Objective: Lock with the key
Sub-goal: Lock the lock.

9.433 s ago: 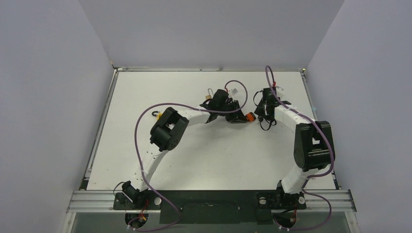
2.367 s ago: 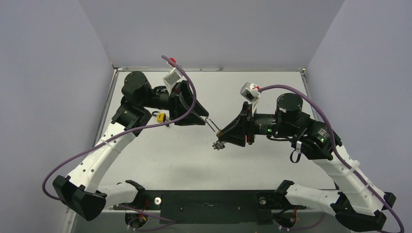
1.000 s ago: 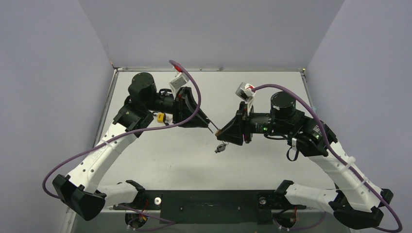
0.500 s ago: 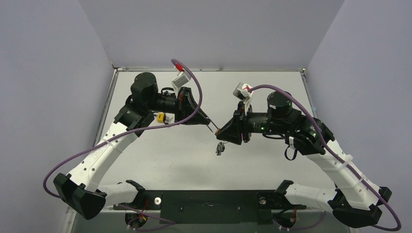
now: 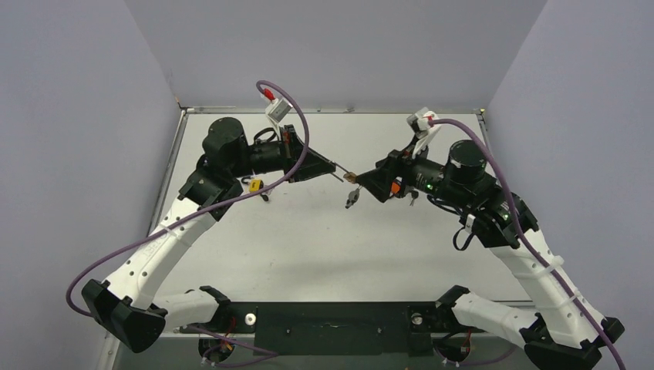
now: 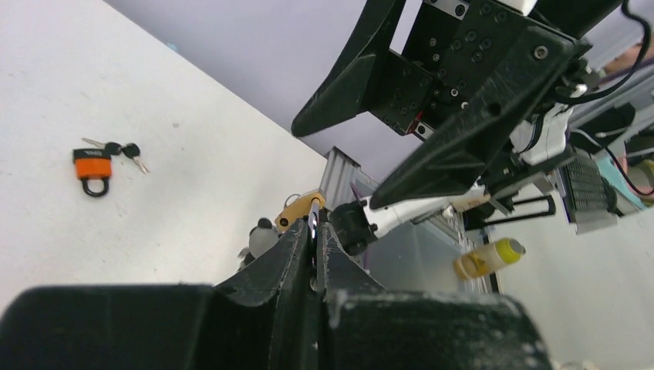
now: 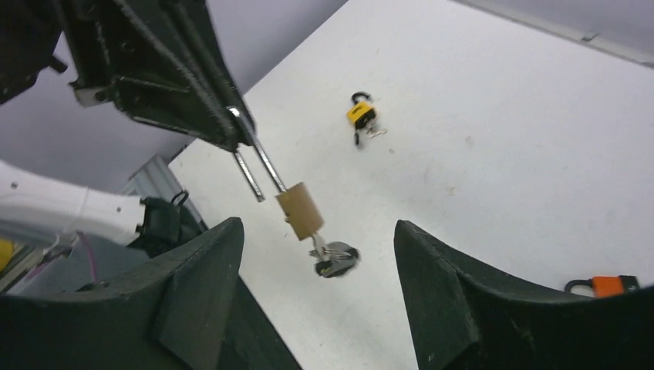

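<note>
Above the white table (image 5: 308, 247), my left gripper (image 6: 315, 231) is clamped on the shackle of the brass padlock (image 7: 301, 210), holding it in the air. My right gripper (image 5: 362, 179) is spread wide, just beside the padlock. Keys (image 7: 333, 258) dangle beneath it.

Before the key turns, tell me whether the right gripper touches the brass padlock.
Apart. The right wrist view shows table between the padlock, held by the left gripper, and each jaw of the open right gripper.

White arms (image 5: 146, 262), black joints (image 5: 224, 142) and fingers (image 7: 451, 301), purple cables (image 5: 306, 139).
</note>
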Motion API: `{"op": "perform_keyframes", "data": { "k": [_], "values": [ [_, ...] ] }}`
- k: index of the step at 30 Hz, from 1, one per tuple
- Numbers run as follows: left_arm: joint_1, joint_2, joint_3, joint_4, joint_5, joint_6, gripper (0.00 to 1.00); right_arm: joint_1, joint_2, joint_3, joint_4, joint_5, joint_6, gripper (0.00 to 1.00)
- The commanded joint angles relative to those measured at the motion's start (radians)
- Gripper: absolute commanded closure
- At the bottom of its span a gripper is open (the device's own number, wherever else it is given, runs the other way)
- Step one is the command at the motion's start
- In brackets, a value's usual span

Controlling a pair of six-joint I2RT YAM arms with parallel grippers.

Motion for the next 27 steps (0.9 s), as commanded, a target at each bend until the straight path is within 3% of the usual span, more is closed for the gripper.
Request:
{"op": "perform_keyframes", "data": {
  "k": [1,4,8,19,27],
  "values": [
    [-0.009,-0.077,0.042,0.139,-0.147,-0.068,1.00,-0.064,-0.092,-0.043,0.289,0.054,0.062,0.33],
    [-0.017,-0.094,0.075,0.150,-0.205,-0.107,1.00,-0.066,-0.120,-0.089,0.442,0.048,0.082,0.37],
    [-0.018,-0.078,0.153,0.120,-0.278,-0.174,1.00,-0.067,-0.067,-0.053,0.561,-0.097,0.127,0.45],
    [-0.074,-0.066,0.265,0.116,-0.332,-0.231,1.00,-0.067,0.052,0.071,0.676,-0.262,0.184,0.55],
    [-0.093,-0.083,0.279,0.098,-0.372,-0.214,1.00,-0.065,0.021,0.012,0.787,-0.352,0.267,0.63]
  ]
}}
